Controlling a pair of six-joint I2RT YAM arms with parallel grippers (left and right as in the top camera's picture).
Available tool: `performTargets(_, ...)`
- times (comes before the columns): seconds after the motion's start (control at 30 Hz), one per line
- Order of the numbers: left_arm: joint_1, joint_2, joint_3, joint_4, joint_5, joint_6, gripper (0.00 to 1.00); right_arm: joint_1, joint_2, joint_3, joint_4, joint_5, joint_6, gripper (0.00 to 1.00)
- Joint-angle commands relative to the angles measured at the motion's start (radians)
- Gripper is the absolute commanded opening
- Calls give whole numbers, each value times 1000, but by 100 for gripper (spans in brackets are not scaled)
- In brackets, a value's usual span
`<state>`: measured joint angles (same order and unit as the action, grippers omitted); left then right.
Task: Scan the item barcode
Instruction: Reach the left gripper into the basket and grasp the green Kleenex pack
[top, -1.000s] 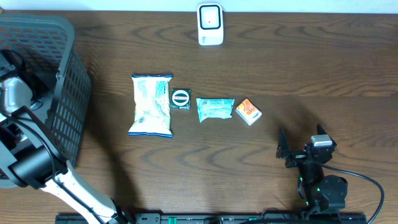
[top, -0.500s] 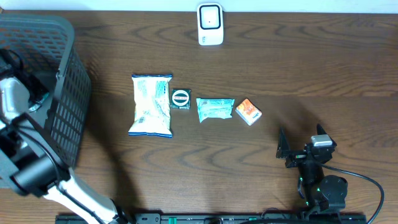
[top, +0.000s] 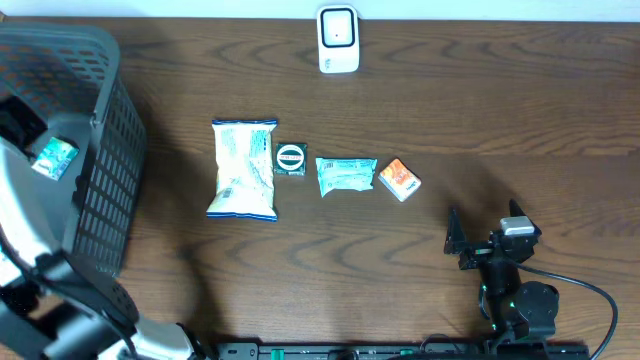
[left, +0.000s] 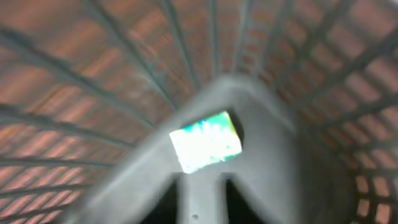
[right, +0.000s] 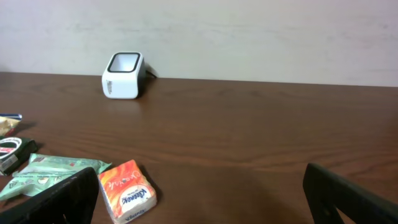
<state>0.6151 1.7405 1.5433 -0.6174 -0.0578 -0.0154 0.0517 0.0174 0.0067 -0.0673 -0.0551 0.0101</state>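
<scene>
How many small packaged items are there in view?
5. Four lie in a row mid-table: white bag, dark packet, teal pouch, orange pack. One teal packet is inside the basket; its walls may hide more.

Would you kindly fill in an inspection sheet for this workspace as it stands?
Surface: dark wooden table, no spills seen.
Job's things: scanner at the far edge; snack bag, dark packet, green packet and orange tissue pack in a row; teal packet inside the basket.
Clutter: nothing seen.
Hands: left hand inside the basket, blurred, state unclear; right hand open, holding nothing.
Cables: black cable loops from the right arm's base.
Surroundings: pale wall behind the table.
</scene>
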Motion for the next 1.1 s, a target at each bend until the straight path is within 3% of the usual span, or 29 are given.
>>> performTargets(0.0,4,106,-3,-5,126,174,62,8,-4,-1,-4,-4,-4,99)
performTargets(0.2,4,209,-3,19,126,317,68,8,-4,-1,-4,-4,-4,99)
performTargets(0.3,4,236,-3,42,126,389,83,8,-4,-1,-4,-4,-4,99)
performTargets(0.43,3,268,-3,55,126,554,83,8,-4,-1,-4,-3,-4,99)
performTargets(0.67,4,324,-3,75,125,691,83,8,-4,-1,-4,-4,-4,99)
performTargets(1.07,4,364,-3,159,118,703,82,8,-4,-1,-4,-4,-4,99)
